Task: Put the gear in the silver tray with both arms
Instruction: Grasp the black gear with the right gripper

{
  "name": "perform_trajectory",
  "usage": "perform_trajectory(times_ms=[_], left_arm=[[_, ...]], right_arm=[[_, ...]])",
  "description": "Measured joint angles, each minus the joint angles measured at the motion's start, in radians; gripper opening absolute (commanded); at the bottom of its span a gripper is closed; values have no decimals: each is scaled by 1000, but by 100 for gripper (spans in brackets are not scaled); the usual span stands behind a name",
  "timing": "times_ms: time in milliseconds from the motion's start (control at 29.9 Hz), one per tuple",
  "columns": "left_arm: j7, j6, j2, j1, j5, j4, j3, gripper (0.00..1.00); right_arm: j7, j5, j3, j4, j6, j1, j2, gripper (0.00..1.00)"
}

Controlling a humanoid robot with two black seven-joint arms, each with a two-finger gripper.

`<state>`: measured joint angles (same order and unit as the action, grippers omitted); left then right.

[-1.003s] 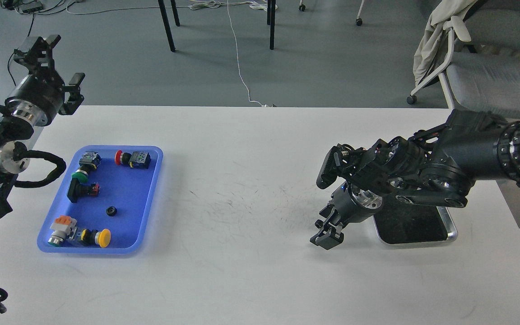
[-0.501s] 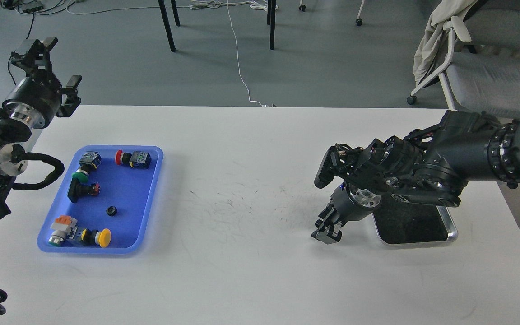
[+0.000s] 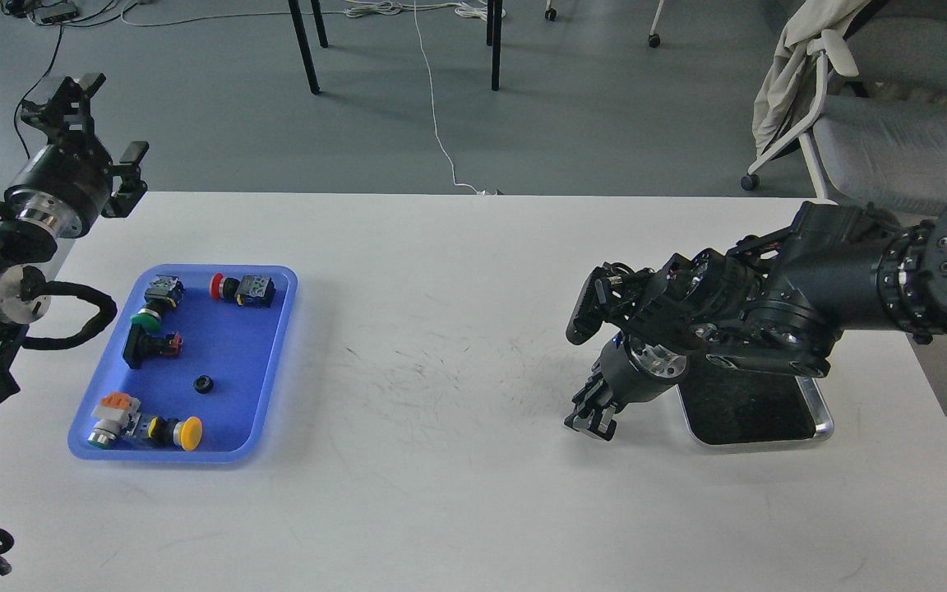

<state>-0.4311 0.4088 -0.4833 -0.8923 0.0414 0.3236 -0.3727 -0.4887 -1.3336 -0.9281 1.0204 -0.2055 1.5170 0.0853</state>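
Small black gear [image 3: 203, 384] lies in blue plastic tray [image 3: 276, 362], left. Shiny silver tray [image 3: 820, 415] right, partly under right arm. Left gripper [image 3: 99, 123] spread, empty, far left; right gripper [image 3: 593, 415] unclear.

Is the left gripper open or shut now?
Open. The left gripper is raised beyond the table's far left corner, and floor shows in the wide gap between its jaws. Nothing is held between them.

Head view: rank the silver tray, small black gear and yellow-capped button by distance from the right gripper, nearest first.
1. Silver tray, just right of the right gripper.
2. Small black gear, across the table in the blue tray.
3. Yellow-capped button, near that tray's front rim; close to the gear.
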Motion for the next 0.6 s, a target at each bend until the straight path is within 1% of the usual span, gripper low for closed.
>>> perform_trajectory(times_ms=[134, 201, 435, 602], left_arm=[[0, -1, 0, 0, 1, 0, 0, 97], [0, -1, 0, 0, 1, 0, 1, 97], [0, -3, 3, 0, 2, 0, 2, 97], [0, -4, 3, 0, 3, 0, 5, 97]], right_arm=[[0, -15, -1, 1, 0, 2, 2, 9], [0, -17, -1, 2, -2, 4, 2, 2], [0, -18, -1, 2, -14, 13, 11, 1], [0, -14, 11, -2, -14, 34, 56, 1]])
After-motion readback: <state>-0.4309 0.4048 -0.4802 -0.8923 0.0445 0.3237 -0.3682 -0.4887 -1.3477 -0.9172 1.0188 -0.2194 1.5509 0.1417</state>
